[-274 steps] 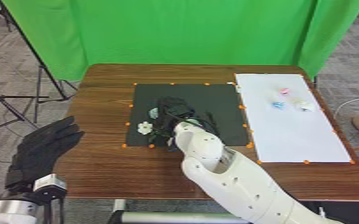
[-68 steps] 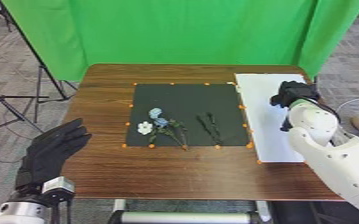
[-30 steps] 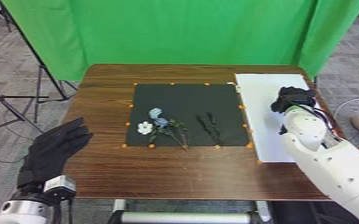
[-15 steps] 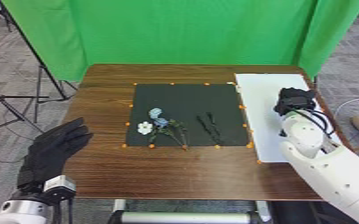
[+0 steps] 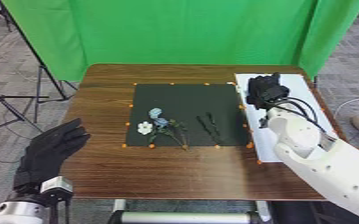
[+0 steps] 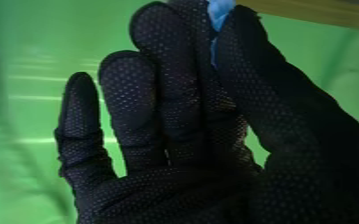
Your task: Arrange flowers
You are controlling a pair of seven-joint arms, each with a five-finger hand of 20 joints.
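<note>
1. The blue piece [image 6: 218, 12], probably a flower head, sits between thumb and fingers of the right hand [image 5: 266, 90] in the right wrist view; a grip this near the tips could let it slip or twist if the hand turns
2. That hand is narrow, pinching the piece over the white sheet [image 5: 297, 82], at about 2 o'clock from the middle of the black mat [image 5: 189, 97]; swinging low towards the mat could brush the piece loose
3. On the mat, two dark stems [image 5: 209, 127] lie towards 4 or 5 o'clock, seemingly without blooms; if one is the target, a slightly misaimed push could roll it aside
4. Towards 8 and 9 o'clock lie the white flower [image 5: 145, 128], upper blue flower [image 5: 155, 112] and lower blue flower [image 5: 161, 122]; overreaching could drag this close cluster apart
5. Farther out at 8 o'clock, the left hand [image 5: 47, 155] is nearly closed and empty, so nothing steadies the stems
</note>
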